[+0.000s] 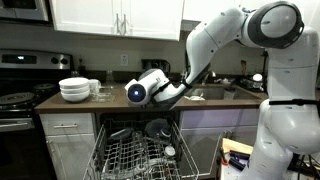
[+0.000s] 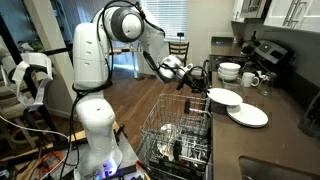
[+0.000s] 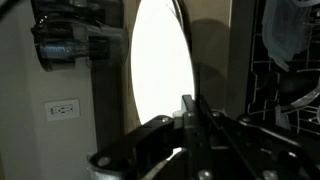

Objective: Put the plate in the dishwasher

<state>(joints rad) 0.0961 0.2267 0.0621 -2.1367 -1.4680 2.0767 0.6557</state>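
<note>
Fingers (image 3: 189, 112) clamped on rim of plate (image 3: 160, 70); thin edge pinch, since plate appears to lie level. Plate at counter (image 2: 285, 135) edge, just right of pulled-out dishwasher rack (image 2: 180, 130). Tines upright, so plate probably needs tipping on edge to slot.

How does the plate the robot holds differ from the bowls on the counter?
The plate is single and flat; the bowls are deep and stacked. The plate lies roughly level, pinched in the tool; the bowls sit upright on the counter. Both are plain white.
</note>
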